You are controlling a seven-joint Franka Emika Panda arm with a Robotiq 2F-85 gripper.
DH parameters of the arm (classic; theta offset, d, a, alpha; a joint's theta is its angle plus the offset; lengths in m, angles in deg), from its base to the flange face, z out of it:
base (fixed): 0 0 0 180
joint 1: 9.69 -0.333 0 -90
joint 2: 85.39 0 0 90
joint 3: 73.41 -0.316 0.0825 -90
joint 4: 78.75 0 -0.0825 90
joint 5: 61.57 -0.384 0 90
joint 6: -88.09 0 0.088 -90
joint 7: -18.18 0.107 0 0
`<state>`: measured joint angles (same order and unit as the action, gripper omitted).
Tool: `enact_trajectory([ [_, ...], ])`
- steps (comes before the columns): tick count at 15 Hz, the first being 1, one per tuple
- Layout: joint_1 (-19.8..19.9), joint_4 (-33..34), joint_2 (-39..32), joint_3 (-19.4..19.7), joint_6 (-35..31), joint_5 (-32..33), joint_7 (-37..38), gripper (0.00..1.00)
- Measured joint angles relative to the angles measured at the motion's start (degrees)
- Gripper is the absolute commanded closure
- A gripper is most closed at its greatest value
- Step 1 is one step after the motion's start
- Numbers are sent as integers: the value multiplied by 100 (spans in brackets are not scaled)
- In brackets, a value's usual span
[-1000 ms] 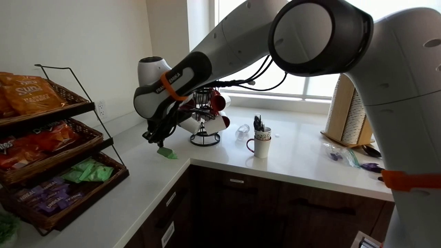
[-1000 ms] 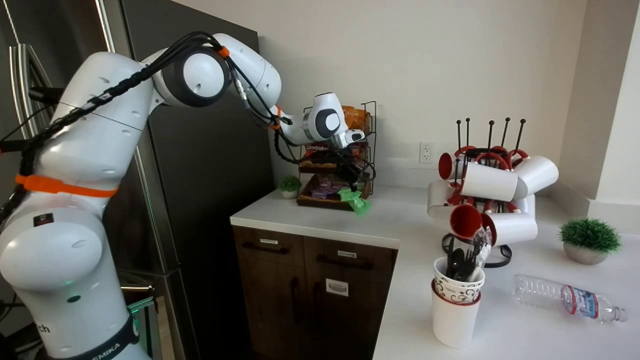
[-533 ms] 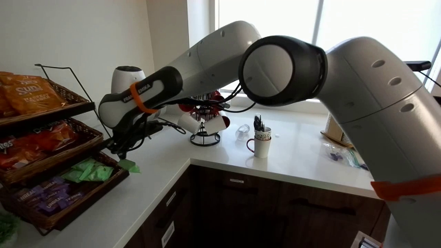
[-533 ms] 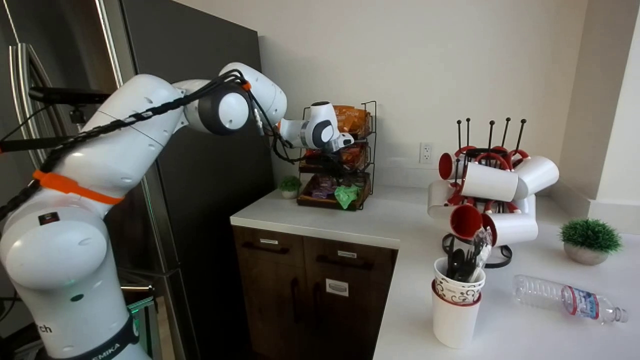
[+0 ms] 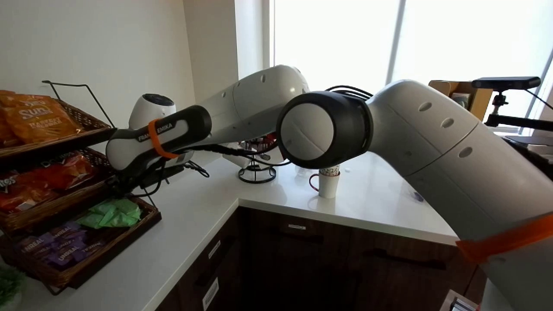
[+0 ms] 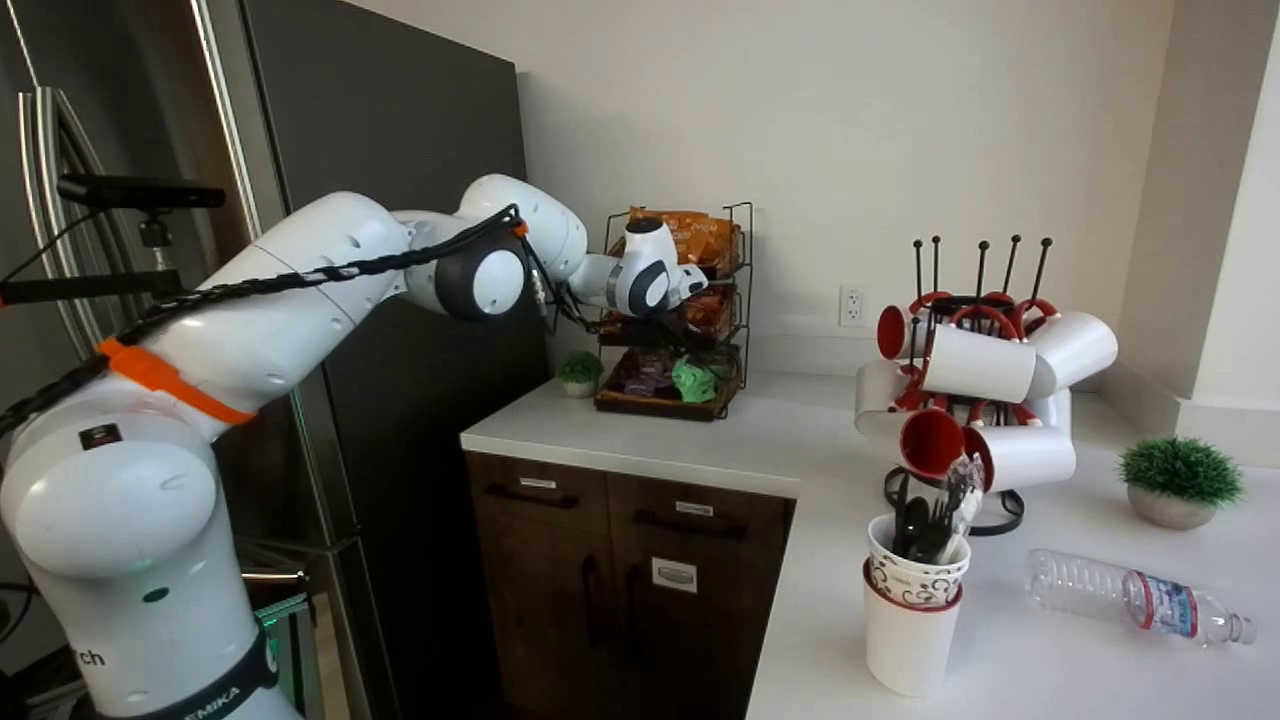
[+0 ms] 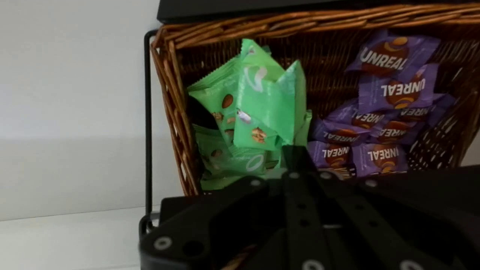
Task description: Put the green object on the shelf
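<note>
Carried inward since the earlier frame, the green packet (image 7: 267, 101) is now over other green packets (image 7: 232, 165) in the lowest tray (image 7: 178, 112) of the shelf (image 5: 65, 202), at eleven o'clock from the jaws in the wrist view. The jaws look pinched on its corner; only release seems left.

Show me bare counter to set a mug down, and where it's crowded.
Bare counter lies between the wire rack and the mug tree, and in front of the rack, up to the counter's edge. Crowded: the lowest basket, holding green packets and purple packets with the tool over it, and the stretch with mug tree, cutlery cup and bottle.
</note>
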<state>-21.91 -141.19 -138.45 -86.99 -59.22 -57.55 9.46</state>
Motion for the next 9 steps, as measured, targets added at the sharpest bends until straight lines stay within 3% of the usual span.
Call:
enact_trajectory([
  [1, 0, 126, -123, -29, 0, -1, -167, 74],
  [2, -3, 257, -252, -64, 1, -1, -357, 73],
  [6, -20, 734, -735, -260, 186, -4, -1082, 44],
  [9, -116, 988, -811, -258, 793, 20, -1207, 22],
])
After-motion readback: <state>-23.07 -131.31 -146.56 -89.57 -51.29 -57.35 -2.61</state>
